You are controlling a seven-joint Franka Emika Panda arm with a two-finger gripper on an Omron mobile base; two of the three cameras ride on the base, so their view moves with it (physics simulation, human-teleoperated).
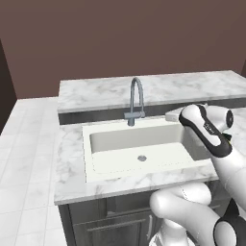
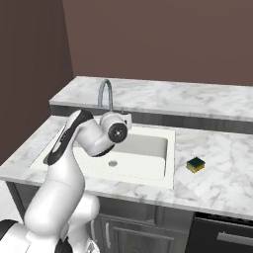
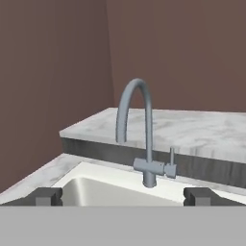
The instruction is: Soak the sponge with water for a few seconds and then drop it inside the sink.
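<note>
Marble counter [image 2: 217, 173] bears the blocky yellow sponge [image 2: 195, 165]; claw [image 3: 123, 196] spread apart, facing the curved faucet [image 3: 141, 139]

A grey gooseneck faucet [image 1: 136, 102] stands before a raised marble ledge [image 1: 158, 89].

One sponge [image 2: 195, 164], one sink [image 2: 148, 148], one faucet [image 3: 144, 144].

A plain brown wall [image 1: 120, 33] is standing behind a raised marble ledge [image 1: 158, 89]. White floor tiles [image 1: 26, 158] are running along the left, and dark grey cabinets [image 1: 113, 223] are sitting beneath the marble tabletop [image 2: 217, 173].
</note>
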